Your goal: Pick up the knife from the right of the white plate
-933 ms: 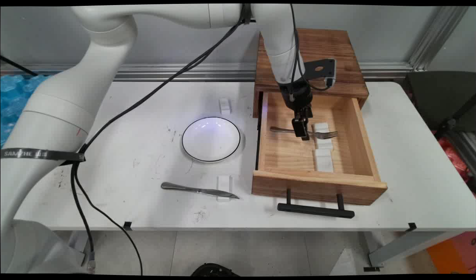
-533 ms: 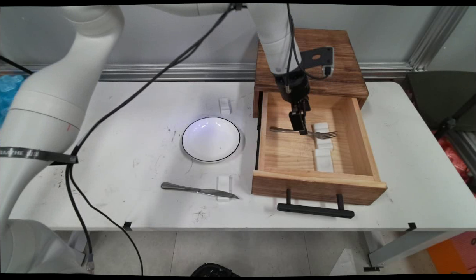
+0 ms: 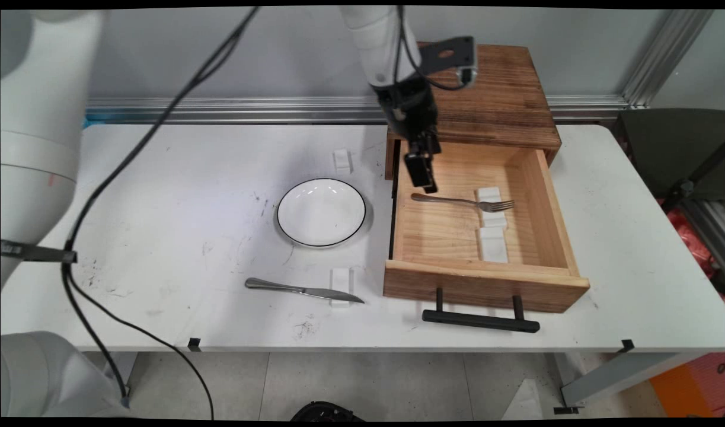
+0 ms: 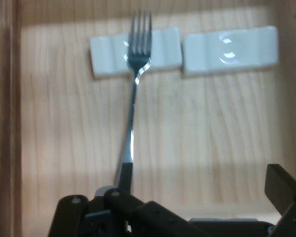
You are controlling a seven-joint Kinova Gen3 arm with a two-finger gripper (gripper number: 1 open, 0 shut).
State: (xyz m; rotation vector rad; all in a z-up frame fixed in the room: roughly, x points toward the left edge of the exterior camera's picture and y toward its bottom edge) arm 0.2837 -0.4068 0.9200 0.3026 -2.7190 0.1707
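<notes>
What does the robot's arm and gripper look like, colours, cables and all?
A glossy white arm of rounded tubular links ends in a black two-finger gripper. Black cables hang along it, held by a black strap. A dark grey bracket sits at the wrist.

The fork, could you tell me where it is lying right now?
In the main view the fork lies inside the open wooden drawer at the table's right, its tines resting on a white rest, its handle end just below the tool.
</notes>
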